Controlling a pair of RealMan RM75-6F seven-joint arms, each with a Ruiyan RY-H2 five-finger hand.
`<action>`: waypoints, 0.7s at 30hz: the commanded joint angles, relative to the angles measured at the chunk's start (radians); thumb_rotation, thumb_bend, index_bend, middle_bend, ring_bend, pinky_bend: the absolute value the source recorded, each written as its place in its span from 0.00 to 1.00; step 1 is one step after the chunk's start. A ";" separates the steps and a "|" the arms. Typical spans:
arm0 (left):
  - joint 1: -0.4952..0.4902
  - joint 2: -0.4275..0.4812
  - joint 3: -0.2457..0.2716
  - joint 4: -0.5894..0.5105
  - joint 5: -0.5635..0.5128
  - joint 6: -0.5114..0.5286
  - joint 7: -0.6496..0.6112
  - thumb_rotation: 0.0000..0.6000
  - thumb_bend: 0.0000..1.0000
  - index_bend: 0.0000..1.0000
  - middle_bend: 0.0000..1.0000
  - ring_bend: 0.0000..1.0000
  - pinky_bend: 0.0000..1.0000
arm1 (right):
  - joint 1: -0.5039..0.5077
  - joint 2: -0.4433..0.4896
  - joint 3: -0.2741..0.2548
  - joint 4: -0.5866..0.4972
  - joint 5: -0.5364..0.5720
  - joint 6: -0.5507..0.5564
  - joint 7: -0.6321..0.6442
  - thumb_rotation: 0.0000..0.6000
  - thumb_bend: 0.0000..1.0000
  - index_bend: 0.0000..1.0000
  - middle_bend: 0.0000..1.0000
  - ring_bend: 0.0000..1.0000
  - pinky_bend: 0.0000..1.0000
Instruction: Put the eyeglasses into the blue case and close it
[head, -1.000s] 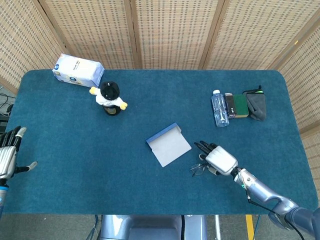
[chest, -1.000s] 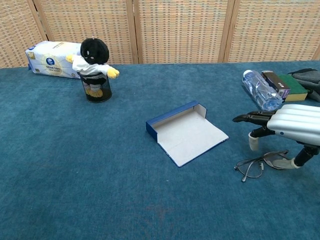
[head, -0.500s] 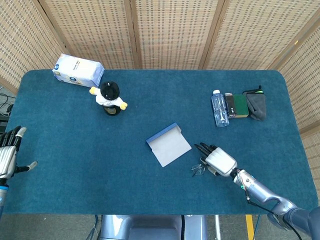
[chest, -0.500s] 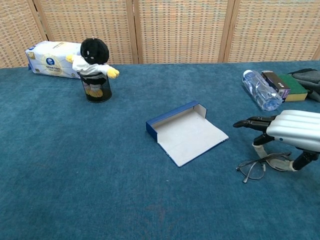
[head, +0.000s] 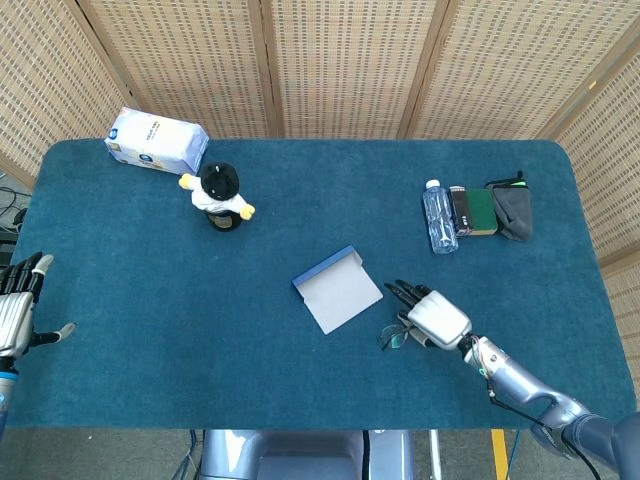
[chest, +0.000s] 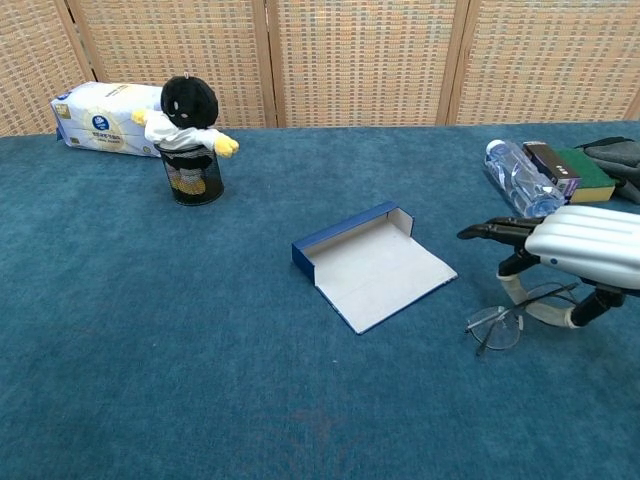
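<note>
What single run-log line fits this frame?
right hand: holds thin-framed eyeglasses | open blue case: empty | left hand: idle, open

1. The counter (head: 140, 280) was covered in a dark teal carpet-like cloth.
2. A blue case (head: 338, 290) lay open near its middle, pale inside facing up.
3. Eyeglasses (chest: 512, 318) were just to the case's right, under the right hand (chest: 580, 255).
4. A white tissue pack (head: 156, 140) lay at the far left corner.
5. A mesh cup with a plush toy (head: 221, 195) stood near the pack.
6. A water bottle (head: 438, 217), a green-covered book (head: 476, 211) and a dark pouch (head: 512, 210) lay together at far right.
</note>
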 joint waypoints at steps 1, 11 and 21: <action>0.000 0.000 0.000 0.000 0.000 0.001 -0.001 1.00 0.00 0.00 0.00 0.00 0.00 | 0.014 0.006 0.013 -0.016 0.009 -0.011 0.004 1.00 0.53 0.60 0.03 0.00 0.27; -0.001 0.003 -0.001 0.001 -0.003 -0.005 -0.006 1.00 0.00 0.00 0.00 0.00 0.00 | 0.120 -0.005 0.087 -0.068 0.059 -0.139 0.009 1.00 0.53 0.60 0.03 0.00 0.27; -0.002 0.008 -0.005 0.003 -0.010 -0.010 -0.018 1.00 0.00 0.00 0.00 0.00 0.00 | 0.203 -0.090 0.144 -0.017 0.106 -0.236 -0.032 1.00 0.53 0.60 0.03 0.00 0.27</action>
